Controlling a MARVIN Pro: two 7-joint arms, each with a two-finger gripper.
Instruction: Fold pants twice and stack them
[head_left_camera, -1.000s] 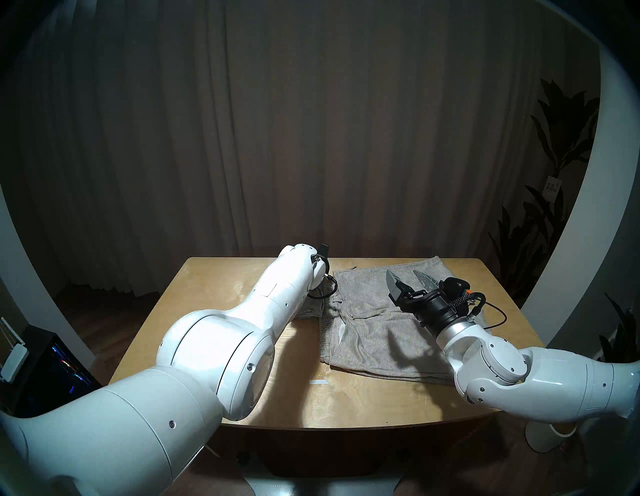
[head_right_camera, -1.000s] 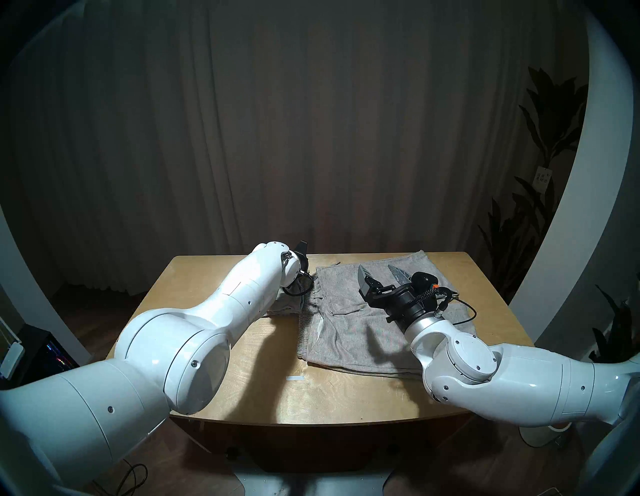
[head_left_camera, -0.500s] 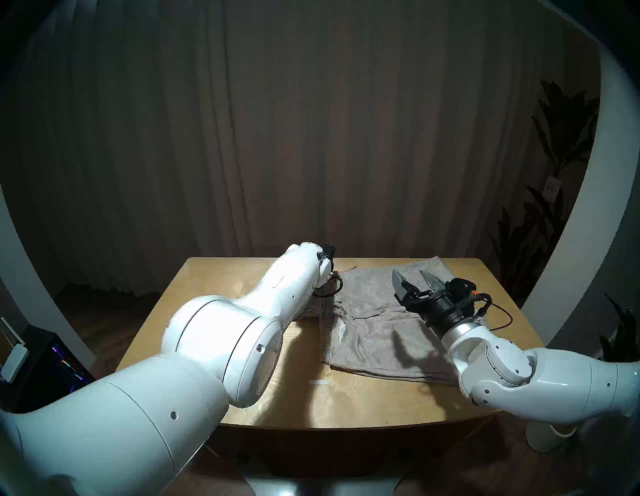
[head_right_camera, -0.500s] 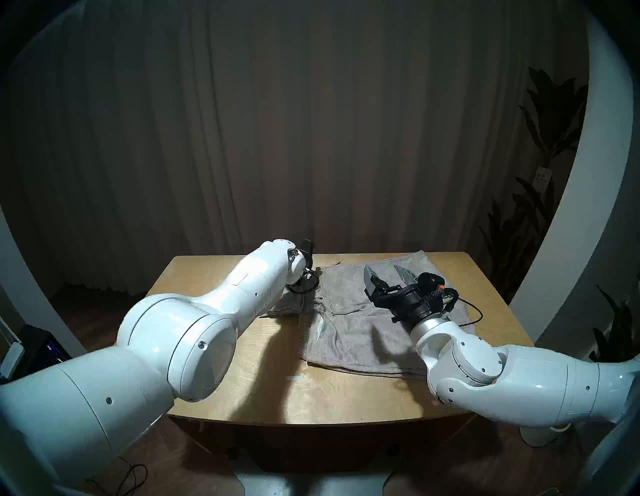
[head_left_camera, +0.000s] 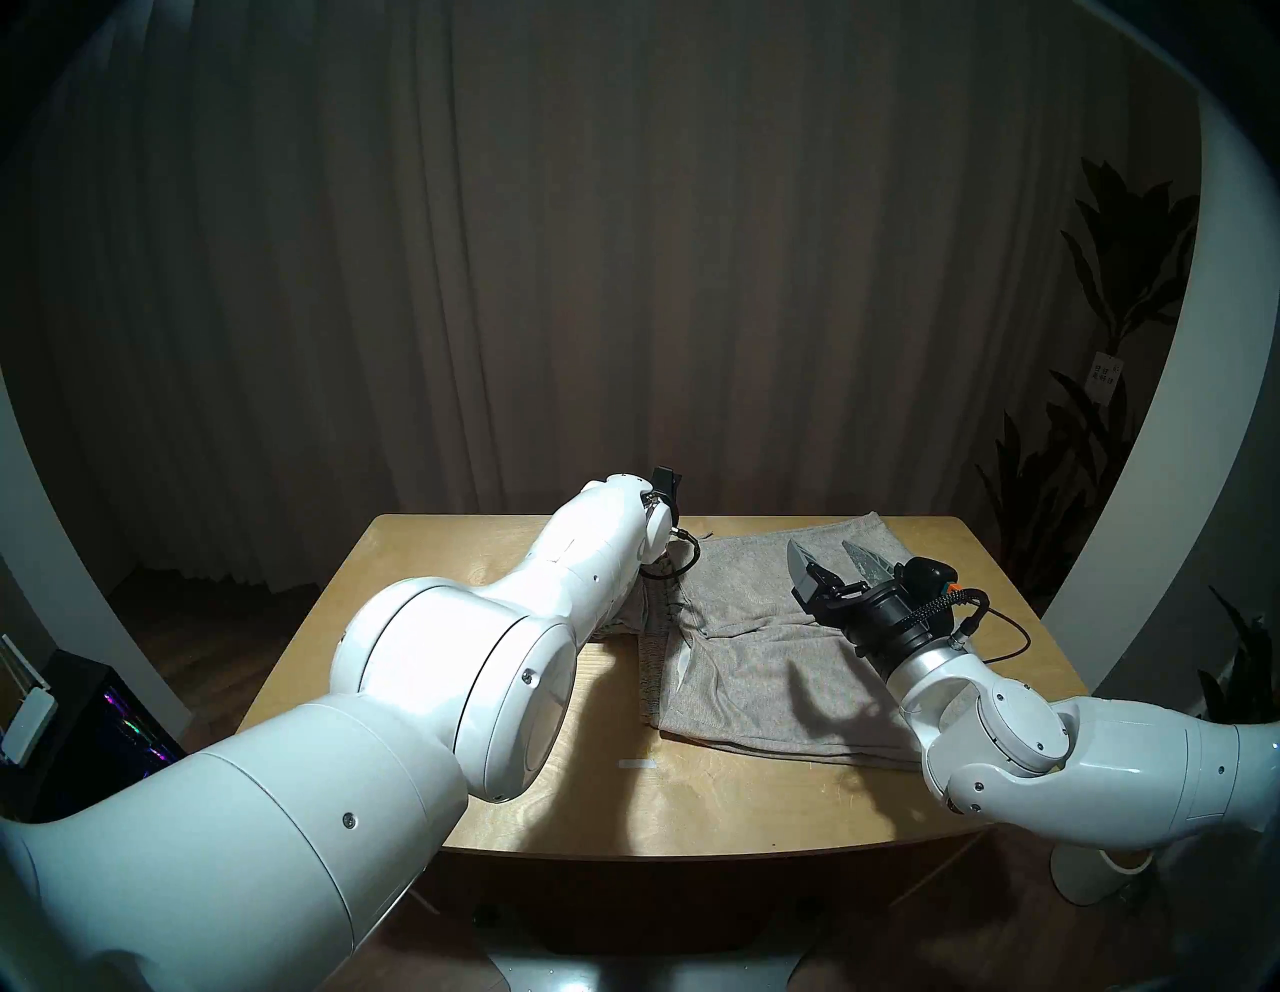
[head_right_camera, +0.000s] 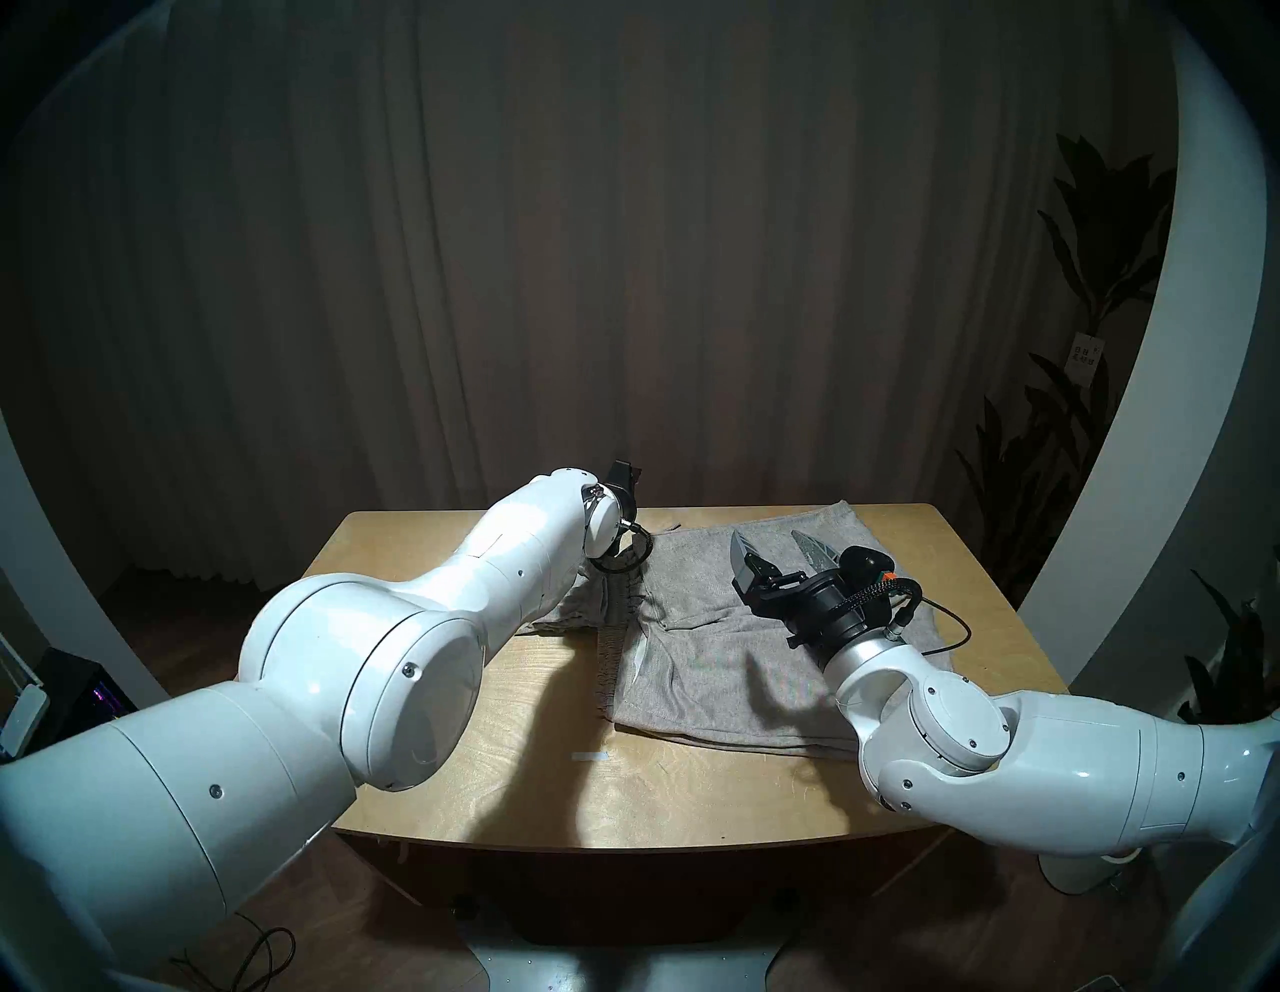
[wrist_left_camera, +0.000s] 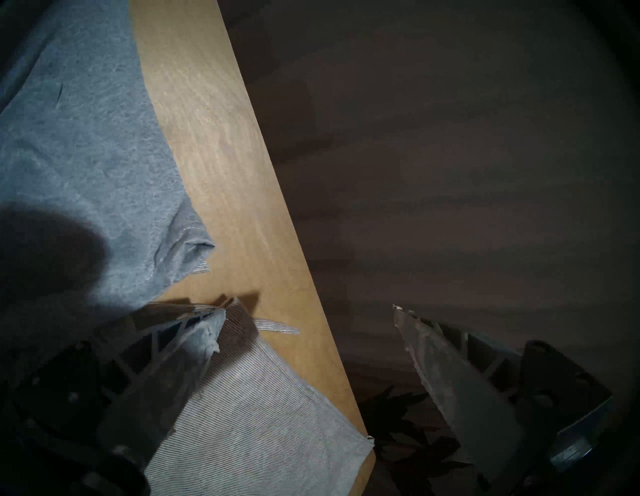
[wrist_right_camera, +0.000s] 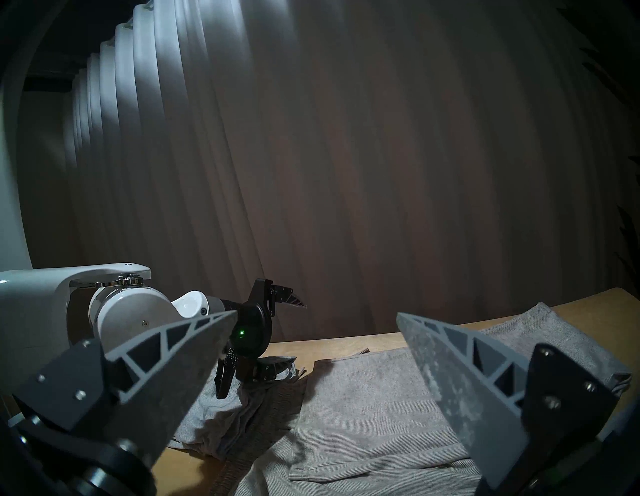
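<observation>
A home-like room is showing here. Pleated curtains (head_left_camera: 623, 277) are hanging behind a wooden table (head_left_camera: 443, 596); leafy houseplants (head_left_camera: 1108, 346) are standing right.

Dim room, light from above, arm shadows on table (head_left_camera: 429, 596), fisheye dark rims, sharp focus

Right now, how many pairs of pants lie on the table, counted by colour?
Cool light grey pants: 1
Warm beige-grey pants: 1
Total: 2 pairs, both on the wooden table.
</observation>
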